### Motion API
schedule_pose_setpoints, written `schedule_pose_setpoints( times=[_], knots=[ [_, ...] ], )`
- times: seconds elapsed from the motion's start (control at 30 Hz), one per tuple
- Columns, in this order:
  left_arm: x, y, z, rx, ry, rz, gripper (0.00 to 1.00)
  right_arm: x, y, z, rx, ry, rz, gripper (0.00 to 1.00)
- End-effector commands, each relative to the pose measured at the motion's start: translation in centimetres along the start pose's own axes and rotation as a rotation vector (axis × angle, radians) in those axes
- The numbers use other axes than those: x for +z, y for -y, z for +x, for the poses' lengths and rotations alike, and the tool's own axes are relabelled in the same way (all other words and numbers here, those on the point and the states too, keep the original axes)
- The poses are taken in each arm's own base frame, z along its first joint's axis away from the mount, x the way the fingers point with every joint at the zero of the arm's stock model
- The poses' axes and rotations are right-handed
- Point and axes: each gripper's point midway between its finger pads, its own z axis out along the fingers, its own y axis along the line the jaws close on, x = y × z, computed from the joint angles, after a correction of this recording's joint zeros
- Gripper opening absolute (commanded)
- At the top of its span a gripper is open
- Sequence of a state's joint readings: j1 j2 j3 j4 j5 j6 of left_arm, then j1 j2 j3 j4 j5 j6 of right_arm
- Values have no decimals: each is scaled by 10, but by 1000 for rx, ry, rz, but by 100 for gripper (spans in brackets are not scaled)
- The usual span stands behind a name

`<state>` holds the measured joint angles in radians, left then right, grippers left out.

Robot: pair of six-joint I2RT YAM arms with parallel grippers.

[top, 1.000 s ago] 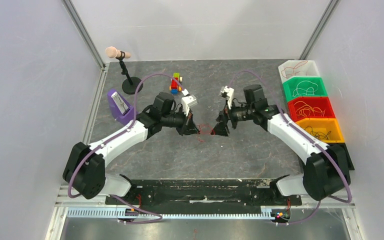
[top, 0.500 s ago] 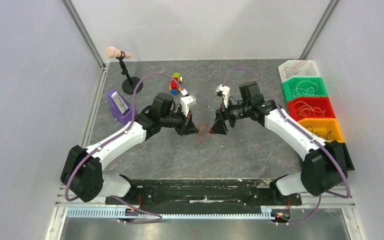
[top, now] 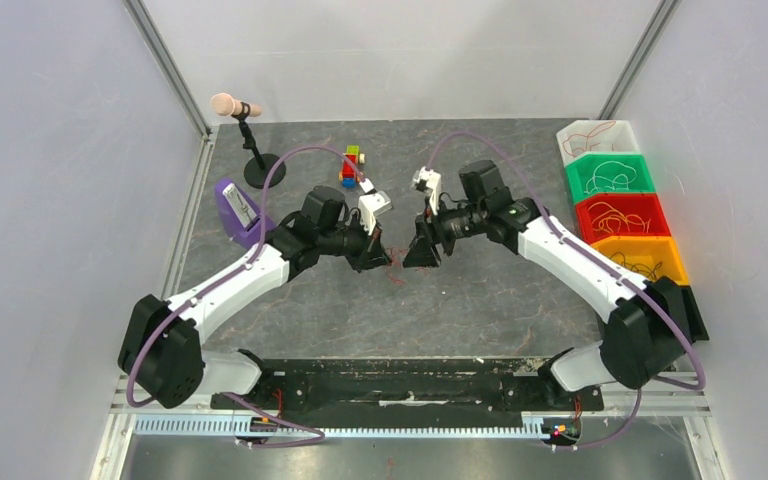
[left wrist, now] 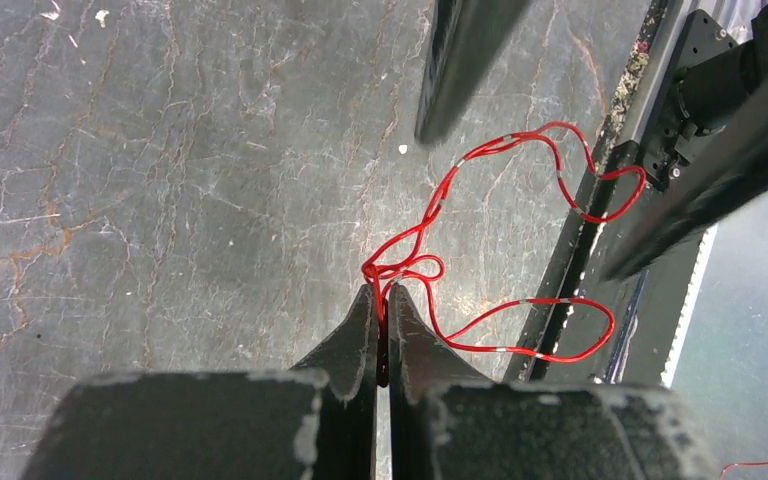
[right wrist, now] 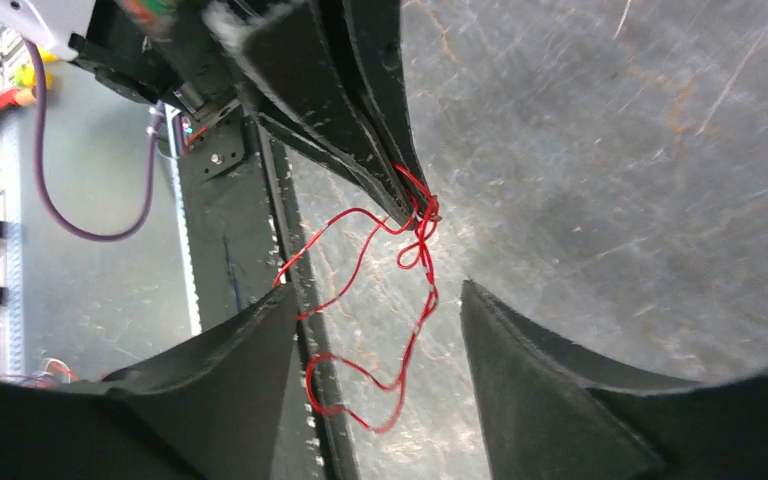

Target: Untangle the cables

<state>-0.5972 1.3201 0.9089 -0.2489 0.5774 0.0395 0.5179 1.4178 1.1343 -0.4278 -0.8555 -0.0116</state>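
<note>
Cables (left wrist: 401,268): red wire loops hang from L gripper (left wrist: 381,295), pinched tight on them, over table (left wrist: 160,150). R gripper (right wrist: 378,300) jaws spread wide, loops between, nothing gripped.

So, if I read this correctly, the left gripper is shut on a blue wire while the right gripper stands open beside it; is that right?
Not quite: the wire is red, not blue. The left wrist view shows the left gripper shut on a thin red wire whose loops hang loose. The rest holds: the right gripper stands open beside it.
</note>
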Motion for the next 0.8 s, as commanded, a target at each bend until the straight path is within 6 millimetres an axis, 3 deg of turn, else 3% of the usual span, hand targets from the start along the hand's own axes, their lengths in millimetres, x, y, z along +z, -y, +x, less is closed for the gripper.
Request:
schedule_pose_setpoints(
  times=[0.0,0.03,0.1,0.17,0.27,0.47,0.67,0.7,0.77],
  knots=[
    [-6,6,-23,72,45,22,2,16,17,21,18,-53,50,44],
    [-10,7,-22,67,43,23,3,14,20,26,3,-72,67,35],
    [-18,8,-17,57,43,29,4,7,24,37,-22,-129,98,29],
    [-27,7,-11,46,51,38,6,-4,28,44,-46,-164,120,1],
    [-41,-2,3,35,30,27,10,-32,48,40,-64,-135,232,0],
    [-51,-27,40,30,-51,-20,11,-102,67,-9,-80,62,355,0],
    [-43,-26,31,21,-36,10,13,-167,71,-18,-112,88,469,0],
    [-42,-27,30,22,-39,11,16,-180,73,-16,-127,68,505,0],
    [-40,-29,27,27,-42,11,30,-221,83,-7,-128,29,623,0]
  ],
)
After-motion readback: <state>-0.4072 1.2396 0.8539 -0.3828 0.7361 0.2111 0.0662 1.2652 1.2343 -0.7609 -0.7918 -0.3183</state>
